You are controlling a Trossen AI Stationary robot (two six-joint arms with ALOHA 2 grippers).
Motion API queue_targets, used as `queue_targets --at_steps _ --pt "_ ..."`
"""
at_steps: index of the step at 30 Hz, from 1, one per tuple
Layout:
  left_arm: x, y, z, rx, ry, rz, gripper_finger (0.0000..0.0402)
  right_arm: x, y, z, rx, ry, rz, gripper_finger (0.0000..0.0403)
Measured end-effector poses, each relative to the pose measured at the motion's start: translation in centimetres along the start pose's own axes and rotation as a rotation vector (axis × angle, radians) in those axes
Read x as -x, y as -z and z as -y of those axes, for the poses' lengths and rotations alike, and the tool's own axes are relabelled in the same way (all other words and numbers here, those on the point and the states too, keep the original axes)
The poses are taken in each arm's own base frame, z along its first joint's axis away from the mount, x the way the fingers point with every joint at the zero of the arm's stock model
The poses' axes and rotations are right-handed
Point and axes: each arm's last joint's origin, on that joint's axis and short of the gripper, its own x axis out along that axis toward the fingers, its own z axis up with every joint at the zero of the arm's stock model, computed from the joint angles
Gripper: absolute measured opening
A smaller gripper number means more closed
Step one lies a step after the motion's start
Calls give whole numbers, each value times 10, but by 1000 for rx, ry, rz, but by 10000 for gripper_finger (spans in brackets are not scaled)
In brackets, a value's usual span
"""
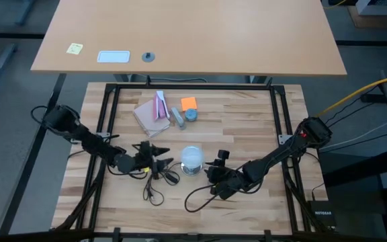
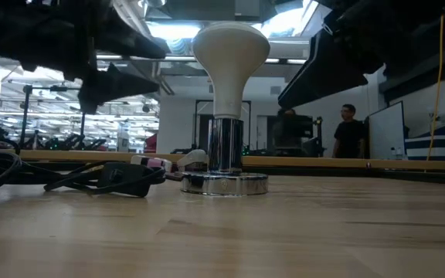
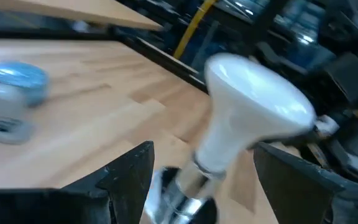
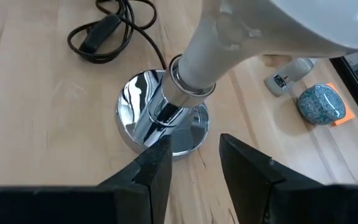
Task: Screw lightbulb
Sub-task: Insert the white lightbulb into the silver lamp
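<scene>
Nearest, black cord (image 2: 91,179) on the table (image 2: 300,232); lightbulb (image 2: 229,58) upright in chrome socket (image 2: 224,166) at centre. Left gripper (image 3: 201,180) open to the bulb's left, untouching. Right gripper (image 4: 194,158) narrowly parted beside the base.

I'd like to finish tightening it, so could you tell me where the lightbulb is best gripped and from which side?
Grip the lightbulb around its wide frosted head, coming in level from the side. It stands upright in the chrome socket, so the round dome offers opposing faces above the narrow neck. The left hand already has its open fingers just left of the bulb.
</scene>
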Motion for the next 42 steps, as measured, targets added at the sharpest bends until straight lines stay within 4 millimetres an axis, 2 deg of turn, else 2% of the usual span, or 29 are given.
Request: queue_targets --at_steps 3,8,14,21,27,35,42 --pt "-6 12 -1 -12 55 -18 266 0 0 0 -2 0 1 138" --pt "-14 27 -3 0 148 93 266 0 -2 -1 -17 -6 16 138" --pt "-37 46 -2 -34 207 30 266 0 -2 -1 -19 -8 17 138" --pt "-65 44 12 -129 244 76 266 0 -2 -1 -22 -15 19 138" --pt "-68 42 7 -124 220 77 266 0 -3 -1 -28 -17 25 138" --pt "-65 54 6 -146 203 -14 266 0 -3 -1 -26 -16 22 138" --pt "-66 54 4 -166 173 -16 266 0 -3 -1 -25 -16 22 138"
